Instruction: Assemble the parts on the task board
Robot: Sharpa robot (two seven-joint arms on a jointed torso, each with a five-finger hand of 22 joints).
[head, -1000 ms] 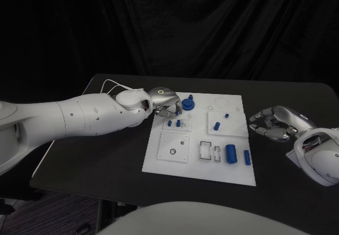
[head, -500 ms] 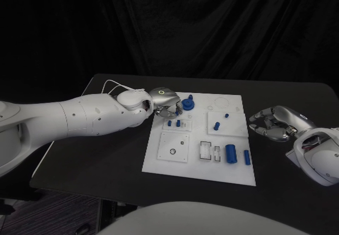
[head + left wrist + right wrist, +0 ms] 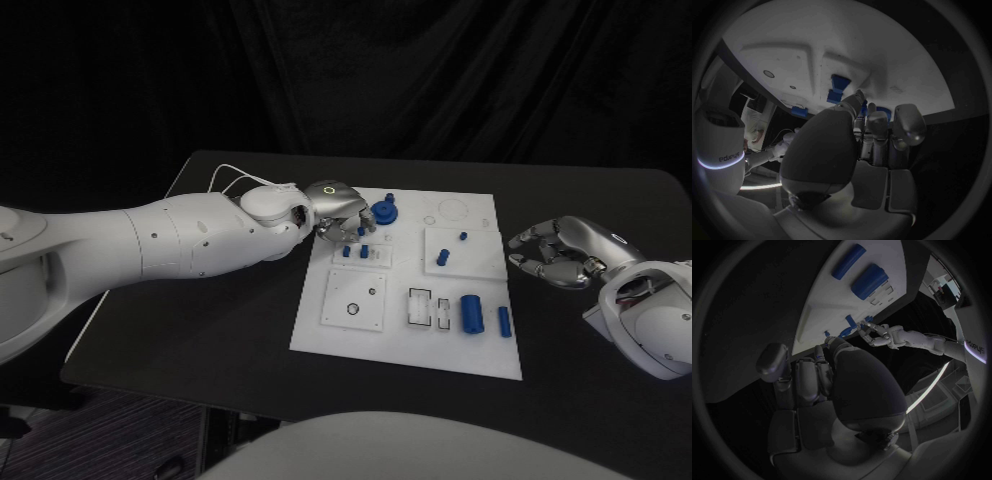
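Black cloth hangs behind a black table (image 3: 216, 330) on which the flat white plastic task board (image 3: 411, 352) lies in the middle. Nearest on the board, around five o'clock, two blue cylindrical parts lie flat side by side, the thicker one (image 3: 472, 311) left of the thinner one (image 3: 505, 320), apparently waiting to be picked. Off the board's edge at three o'clock, the silver right hand (image 3: 555, 255) rests over the table with fingers curled in around nothing, probably parked clear while the other arm works. Farther up, two small blue pegs (image 3: 444, 256) stand in a raised white block, and a round blue knob-shaped part (image 3: 385, 212) sits near eleven o'clock. The silver left hand (image 3: 335, 210) reaches down beside that knob, fingertips bunched around a small blue peg just behind another block; whether the hand pinches it I cannot tell, though it looks placed to seat or grasp a peg there.
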